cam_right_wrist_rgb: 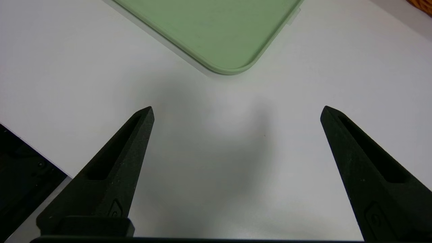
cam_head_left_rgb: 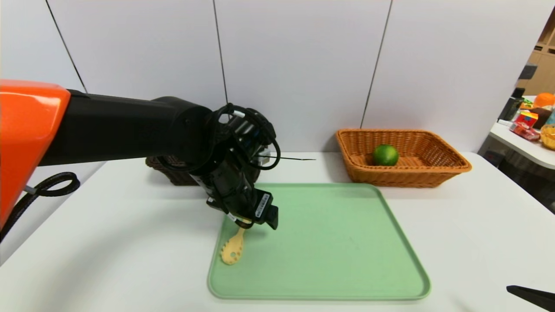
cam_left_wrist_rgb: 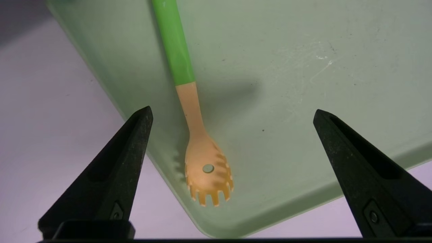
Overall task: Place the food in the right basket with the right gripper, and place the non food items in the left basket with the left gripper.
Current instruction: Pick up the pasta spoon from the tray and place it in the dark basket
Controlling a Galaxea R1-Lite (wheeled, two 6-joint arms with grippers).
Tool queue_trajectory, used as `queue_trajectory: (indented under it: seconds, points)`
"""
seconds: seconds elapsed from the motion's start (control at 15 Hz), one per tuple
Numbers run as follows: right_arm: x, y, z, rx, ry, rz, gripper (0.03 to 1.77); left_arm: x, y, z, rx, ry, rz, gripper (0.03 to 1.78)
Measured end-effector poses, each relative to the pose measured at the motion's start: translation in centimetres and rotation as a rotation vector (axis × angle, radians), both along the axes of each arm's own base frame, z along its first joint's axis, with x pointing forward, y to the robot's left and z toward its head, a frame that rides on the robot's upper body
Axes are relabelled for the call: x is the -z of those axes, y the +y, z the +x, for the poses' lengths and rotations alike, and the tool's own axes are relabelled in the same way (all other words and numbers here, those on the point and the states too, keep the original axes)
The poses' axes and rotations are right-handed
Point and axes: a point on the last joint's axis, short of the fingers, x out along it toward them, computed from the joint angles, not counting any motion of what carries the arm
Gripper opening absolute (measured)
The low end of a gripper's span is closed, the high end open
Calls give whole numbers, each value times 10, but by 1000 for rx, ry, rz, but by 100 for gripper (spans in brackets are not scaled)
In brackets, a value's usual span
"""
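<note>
1. Table [cam_head_left_rgb: 130,225] is carrying everything, and the green tray [cam_head_left_rgb: 329,242] is lying flat in its middle.
2. Beyond the tray, the orange basket [cam_head_left_rgb: 403,174] is holding a green fruit [cam_head_left_rgb: 385,155]; the dark basket [cam_head_left_rgb: 182,175] is sitting partly behind the left arm.
3. Now the pasta server [cam_left_wrist_rgb: 197,141], a non-food item, is resting near the tray's edge; the left gripper [cam_left_wrist_rgb: 233,111] is hovering above, fingers spreading fully wide, gripping nothing; it should be centring over the narrow handle, lowering level, then closing squarely, since a grip on the toothed head would probably be letting the long handle swing.
4. Right gripper [cam_right_wrist_rgb: 238,109] is idling over the table near the tray's corner, fingers standing wide, holding nothing.
</note>
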Motion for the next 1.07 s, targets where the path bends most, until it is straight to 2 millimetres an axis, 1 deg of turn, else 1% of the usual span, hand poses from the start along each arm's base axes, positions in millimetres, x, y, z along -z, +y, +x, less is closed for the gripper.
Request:
queue_trajectory:
  seconds: [0.2,0.53,0.8,1.07]
  points:
    - [0,-1,-2,1,-12,5,170,6,-2,3,1,13,10,169]
    - [0,-1,-3,0,-20,8,170,17,1,11,-17,39,27,169]
    - [-2,-1,-3,-7,-24,10,170,23,4,16,-32,54,34,169]
    - [-2,-1,-3,-9,-26,10,170,28,4,18,-36,67,42,169]
